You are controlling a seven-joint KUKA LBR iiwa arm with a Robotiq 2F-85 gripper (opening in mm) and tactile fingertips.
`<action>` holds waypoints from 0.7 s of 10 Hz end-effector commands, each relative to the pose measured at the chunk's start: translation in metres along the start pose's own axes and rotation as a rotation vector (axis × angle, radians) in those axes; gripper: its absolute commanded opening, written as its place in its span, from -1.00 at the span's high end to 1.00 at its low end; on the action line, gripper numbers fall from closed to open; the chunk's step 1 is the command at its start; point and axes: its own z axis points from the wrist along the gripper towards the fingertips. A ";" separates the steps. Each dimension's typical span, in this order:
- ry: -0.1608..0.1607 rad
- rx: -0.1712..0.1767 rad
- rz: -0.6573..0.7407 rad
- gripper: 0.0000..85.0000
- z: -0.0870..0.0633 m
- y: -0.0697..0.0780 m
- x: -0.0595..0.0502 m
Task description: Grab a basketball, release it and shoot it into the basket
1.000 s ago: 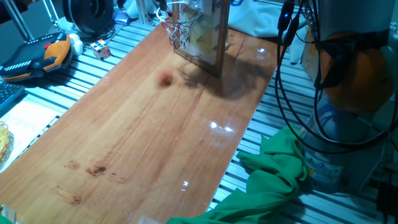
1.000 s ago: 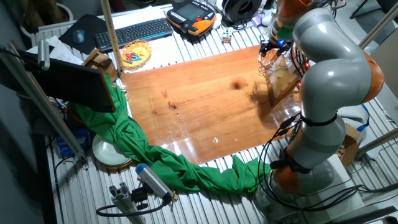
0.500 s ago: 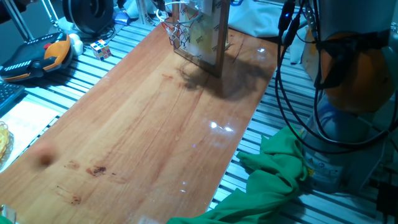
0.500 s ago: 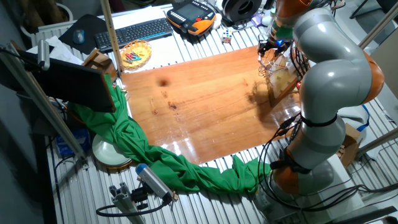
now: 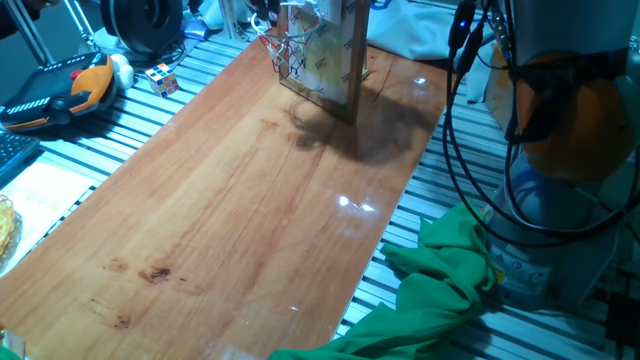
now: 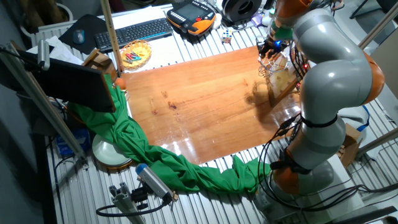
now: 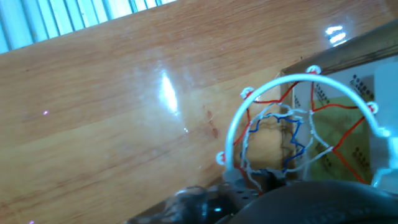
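Glossy wooden tabletop (image 5: 230, 200), string-netted basket (image 7: 292, 137)

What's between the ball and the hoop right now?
Only bare tabletop, seen in the other fixed view; the ball is at the edge opposite the hoop.

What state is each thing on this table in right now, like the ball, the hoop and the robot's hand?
Ball: loose, not in the net, at the table's edge beside the green cloth.
Hoop: upright on its board, net empty.
Gripper: above the hoop, no ball seen in it; open or shut cannot be told.
Green cloth: crumpled, draped along the table edge.
Table: bare wood, glossy.
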 end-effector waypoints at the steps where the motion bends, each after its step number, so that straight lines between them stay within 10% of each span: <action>1: -0.003 -0.001 0.004 0.98 0.000 0.004 0.002; 7: -0.002 -0.025 0.018 0.98 0.005 0.025 0.012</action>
